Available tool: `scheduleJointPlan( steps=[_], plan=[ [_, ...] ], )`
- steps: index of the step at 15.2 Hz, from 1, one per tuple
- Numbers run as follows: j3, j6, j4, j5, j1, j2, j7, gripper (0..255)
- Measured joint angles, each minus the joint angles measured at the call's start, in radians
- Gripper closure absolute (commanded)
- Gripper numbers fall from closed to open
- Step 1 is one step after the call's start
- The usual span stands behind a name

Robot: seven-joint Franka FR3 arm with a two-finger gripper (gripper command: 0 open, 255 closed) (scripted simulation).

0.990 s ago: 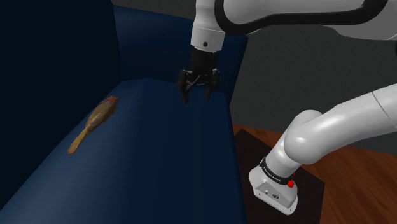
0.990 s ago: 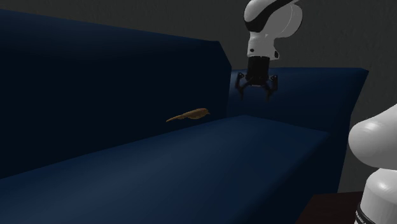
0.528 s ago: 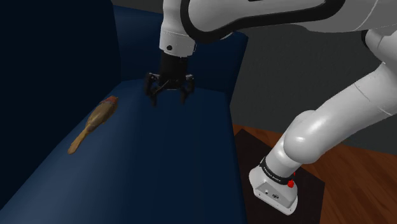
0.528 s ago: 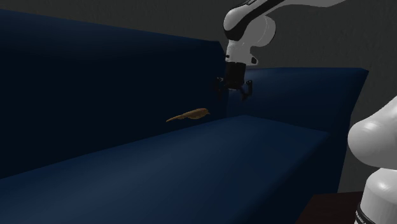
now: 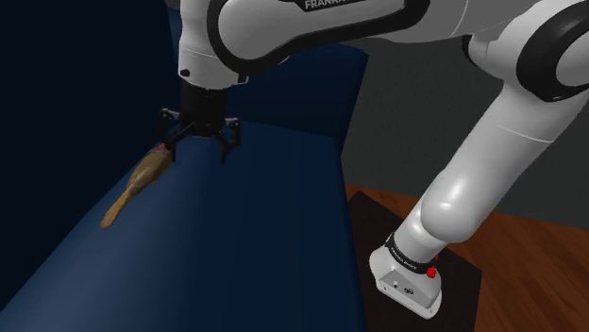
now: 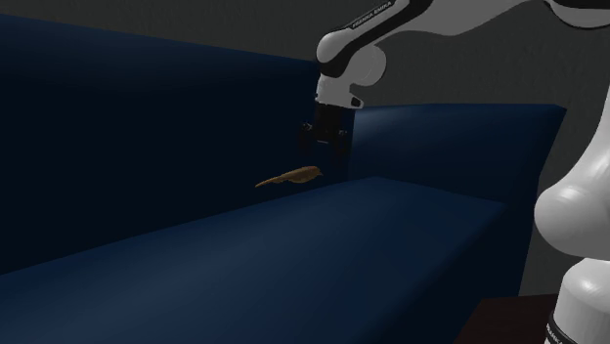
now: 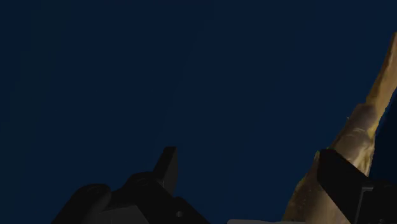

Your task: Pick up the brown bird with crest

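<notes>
**pixelgull:** ok so where's the bird in this one?

**servo_dan:** The slim brown bird with a crest and a long tail [image 5: 137, 187] is lying flat on the seat of the dark blue sofa [image 5: 269, 222], close to the backrest. In the shoulder view its tail points to the lower left, and there's a reddish bit at the head end.

**pixelgull:** and the claw?

**servo_dan:** The all-black two-finger claw [image 5: 196, 149] hangs over the head end with its fingers spread wide, nothing in them. In the second exterior view the claw [image 6: 323, 147] sits just above and to the right of the bird [image 6: 291, 178], in front of the sofa [image 6: 342, 254] backrest.

**pixelgull:** is it touching?

**servo_dan:** Hard to say. In the wrist view the bird [image 7: 362, 127] runs past one finger rather than sitting in the gap of the claw [image 7: 249, 159]. It might be brushing that finger, I can't tell. The rest there is just blue sofa [image 7: 159, 76].

**pixelgull:** anything else around?

**servo_dan:** The arm's white base [image 5: 411, 273] is off the sofa's front edge, with brown wooden floor [image 5: 529, 245] beside it.
</notes>
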Motion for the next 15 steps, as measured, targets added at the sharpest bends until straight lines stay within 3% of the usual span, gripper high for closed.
scheduleJointPlan(
  steps=[4,8,15],
  plan=[
    [0.005,0.041,0.135,-0.112,0.046,0.168,0.161,0],
    [-0.024,0.021,0.334,-0.222,0.126,0.34,0.306,0],
    [-0.041,0.091,0.317,-0.252,0.144,0.393,0.332,0]
  ],
)
